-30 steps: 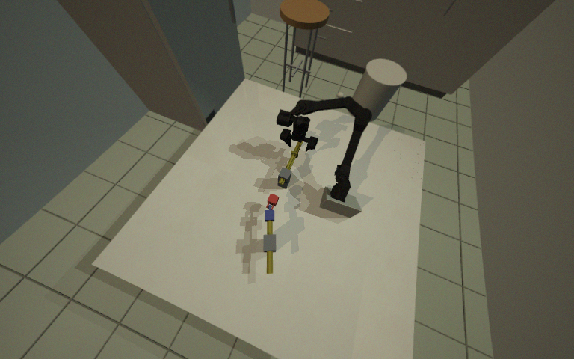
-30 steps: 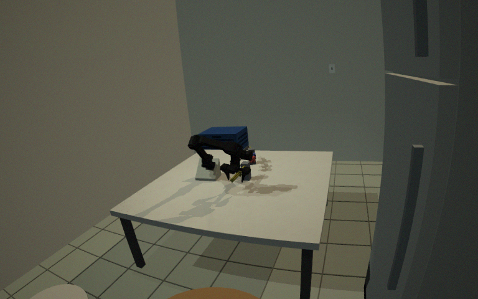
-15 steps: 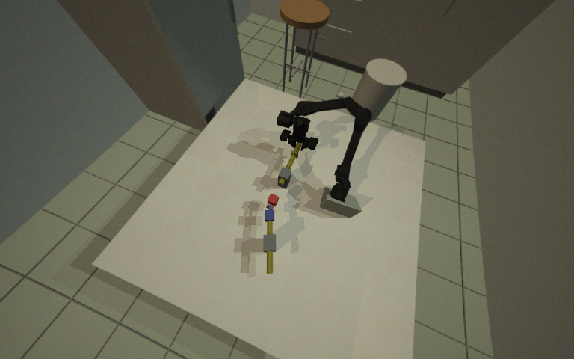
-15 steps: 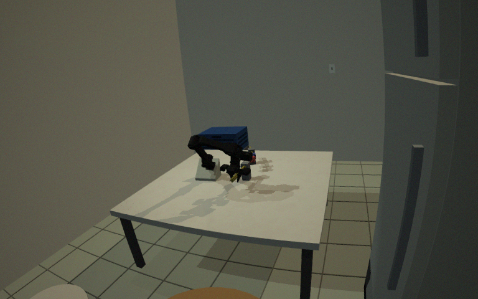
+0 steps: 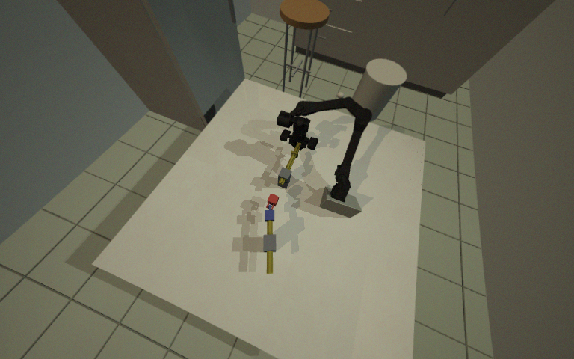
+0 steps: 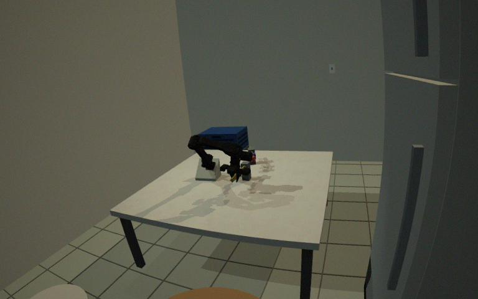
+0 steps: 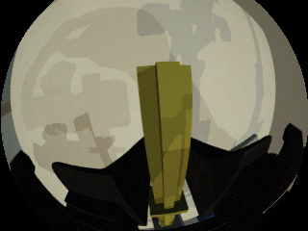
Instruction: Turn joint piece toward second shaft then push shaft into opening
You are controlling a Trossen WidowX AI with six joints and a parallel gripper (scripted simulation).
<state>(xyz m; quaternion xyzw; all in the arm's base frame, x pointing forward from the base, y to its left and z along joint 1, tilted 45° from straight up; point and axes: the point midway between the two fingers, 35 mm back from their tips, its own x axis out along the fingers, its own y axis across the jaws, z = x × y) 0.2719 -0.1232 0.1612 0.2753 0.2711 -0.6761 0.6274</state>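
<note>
The ribbed yellow second shaft (image 5: 291, 161) (image 7: 174, 101) runs at a slant through its grey block (image 5: 285, 174) (image 6: 246, 176). Its near end shows at the block's face, with a gap between it and the red joint piece (image 5: 273, 199) (image 6: 253, 159). The joint piece is turned roughly towards that shaft; whether exactly in line I cannot tell. It hangs by its hinges on the blue part (image 5: 269, 215) of the first shaft (image 5: 269, 263), which is held in the other grey block (image 5: 269, 242). My gripper (image 5: 298, 144) (image 7: 162, 138) is shut on the second shaft beyond its collar, on the far side of the block.
The arm's grey base (image 5: 341, 204) (image 6: 207, 172) stands on the white table (image 5: 338, 274) (image 6: 282, 225) beside the blocks. A blue crate (image 6: 225, 132) shows behind the arm in the exterior view. A stool (image 5: 304, 12) and a pale cylinder (image 5: 386, 72) stand past the far edge.
</note>
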